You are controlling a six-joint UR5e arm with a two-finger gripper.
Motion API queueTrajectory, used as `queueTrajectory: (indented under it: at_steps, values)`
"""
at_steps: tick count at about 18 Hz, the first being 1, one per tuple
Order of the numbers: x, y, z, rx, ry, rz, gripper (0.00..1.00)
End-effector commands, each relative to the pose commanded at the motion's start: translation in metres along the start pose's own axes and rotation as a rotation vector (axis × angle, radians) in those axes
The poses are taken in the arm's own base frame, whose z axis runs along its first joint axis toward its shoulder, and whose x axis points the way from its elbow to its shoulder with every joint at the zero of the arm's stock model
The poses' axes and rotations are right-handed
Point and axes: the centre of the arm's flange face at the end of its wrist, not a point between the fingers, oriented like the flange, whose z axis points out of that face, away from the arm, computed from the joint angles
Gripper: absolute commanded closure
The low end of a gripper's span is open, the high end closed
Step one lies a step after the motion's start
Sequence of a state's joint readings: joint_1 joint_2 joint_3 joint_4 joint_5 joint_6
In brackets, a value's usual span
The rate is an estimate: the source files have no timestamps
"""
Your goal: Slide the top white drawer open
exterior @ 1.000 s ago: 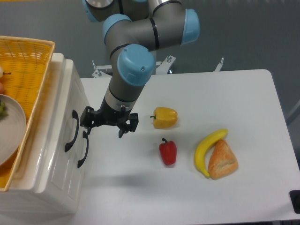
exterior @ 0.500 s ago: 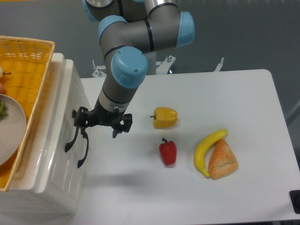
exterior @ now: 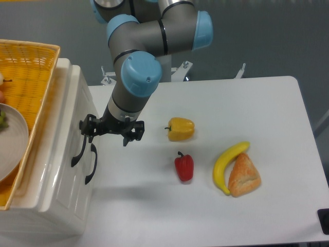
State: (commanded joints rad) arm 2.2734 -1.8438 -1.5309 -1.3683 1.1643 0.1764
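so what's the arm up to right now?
The UR5e arm has its claw at the front of the white drawer unit, its left finger right at the upper curved black handle of the top white drawer. The fingers are spread, nothing gripped yet, and the drawer looks shut. The second handle sits just below. On the table lie a yellow pepper, red pepper, banana and bread, all untouched.

Glossy top white drawer (exterior: 57, 170) sits shut, black-handled.

Wicker basket (exterior: 31, 72) and plate (exterior: 13, 144) — seemingly cropped at left.
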Motion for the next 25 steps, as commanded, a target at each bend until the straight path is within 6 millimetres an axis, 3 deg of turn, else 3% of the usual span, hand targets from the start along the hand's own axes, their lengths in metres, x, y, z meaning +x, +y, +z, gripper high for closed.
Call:
queueTrajectory:
  at_steps: [9, 25]
  values:
    - [0.013, -0.001, 0.004, 0.002, 0.005, 0.038, 0.00]
    - [0.015, -0.003, 0.009, 0.014, -0.001, 0.055, 0.00]
